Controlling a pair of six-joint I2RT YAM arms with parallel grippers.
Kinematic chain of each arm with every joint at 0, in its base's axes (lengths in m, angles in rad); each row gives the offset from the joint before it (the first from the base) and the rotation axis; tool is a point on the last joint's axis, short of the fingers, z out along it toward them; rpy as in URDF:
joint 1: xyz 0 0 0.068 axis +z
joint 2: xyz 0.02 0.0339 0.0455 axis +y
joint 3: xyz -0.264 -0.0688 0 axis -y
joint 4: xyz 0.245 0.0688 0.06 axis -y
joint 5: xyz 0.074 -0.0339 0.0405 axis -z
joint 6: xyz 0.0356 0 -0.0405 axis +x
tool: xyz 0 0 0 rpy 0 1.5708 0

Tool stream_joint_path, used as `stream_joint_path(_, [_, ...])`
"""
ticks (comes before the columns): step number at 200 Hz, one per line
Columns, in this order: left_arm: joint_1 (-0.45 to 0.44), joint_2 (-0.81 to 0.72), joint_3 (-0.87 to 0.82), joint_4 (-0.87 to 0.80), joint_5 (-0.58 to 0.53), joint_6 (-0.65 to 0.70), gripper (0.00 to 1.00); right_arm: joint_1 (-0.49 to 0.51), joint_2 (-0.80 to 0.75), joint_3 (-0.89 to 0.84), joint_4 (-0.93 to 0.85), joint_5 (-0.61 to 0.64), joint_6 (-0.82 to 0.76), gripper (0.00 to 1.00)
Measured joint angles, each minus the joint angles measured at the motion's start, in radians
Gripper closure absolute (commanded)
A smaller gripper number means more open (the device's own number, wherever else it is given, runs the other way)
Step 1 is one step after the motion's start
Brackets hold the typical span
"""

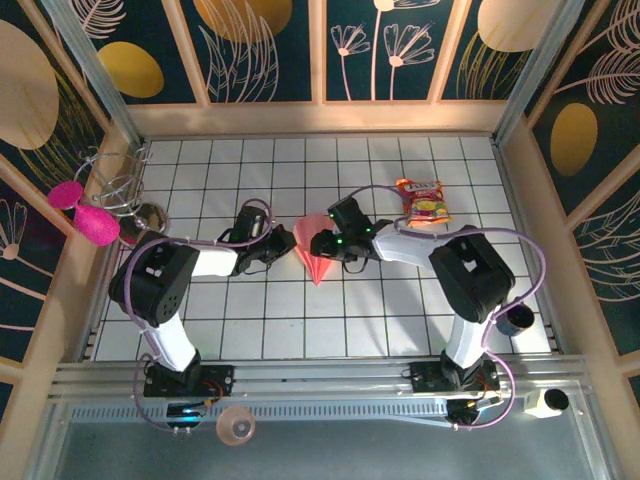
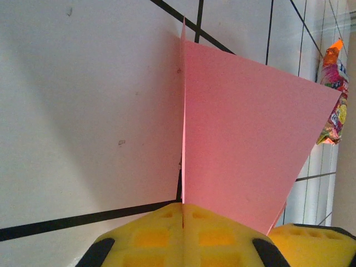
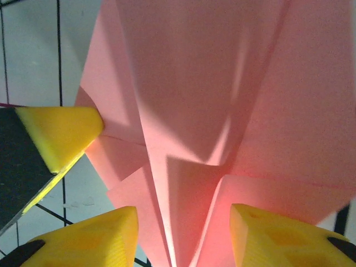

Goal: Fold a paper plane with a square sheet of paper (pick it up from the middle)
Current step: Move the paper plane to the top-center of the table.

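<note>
The salmon-pink paper plane [image 1: 314, 250] stands folded mid-table, its sharp tip pointing toward the near edge. My left gripper [image 1: 287, 247] is at its left side. In the left wrist view the yellow pads [image 2: 144, 233] are pressed together, and the left gripper [image 2: 182, 207] is shut on an upright edge of the paper plane [image 2: 245, 139]. My right gripper [image 1: 320, 245] meets the paper from the right. In the right wrist view the right gripper [image 3: 183, 225] is open, its fingers [image 3: 105, 236] apart on either side of the folded layers of the paper plane [image 3: 211, 100]. The left gripper's pad [image 3: 61, 133] touches the paper's left side there.
A red-and-yellow snack packet [image 1: 424, 202] lies behind the right arm, also in the left wrist view as the snack packet [image 2: 334, 94]. Magenta discs [image 1: 82, 210] and a wire rack [image 1: 120, 185] sit at the left wall. A dark cup [image 1: 516, 320] stands at the right near edge.
</note>
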Motion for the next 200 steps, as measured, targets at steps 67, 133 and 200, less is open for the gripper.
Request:
stream_joint_path(67, [0.000,0.000,0.000,0.001,0.008,0.000,1.00,0.059,0.093,0.113,-0.057,0.020,-0.011,0.46])
stream_joint_path(133, [0.000,0.000,0.000,0.001,0.014,0.000,1.00,0.063,0.109,0.126,-0.112,0.070,-0.018,0.51])
stream_joint_path(200, [0.000,0.000,0.000,0.000,0.014,0.000,1.00,0.069,0.109,0.126,-0.147,0.154,-0.006,0.68])
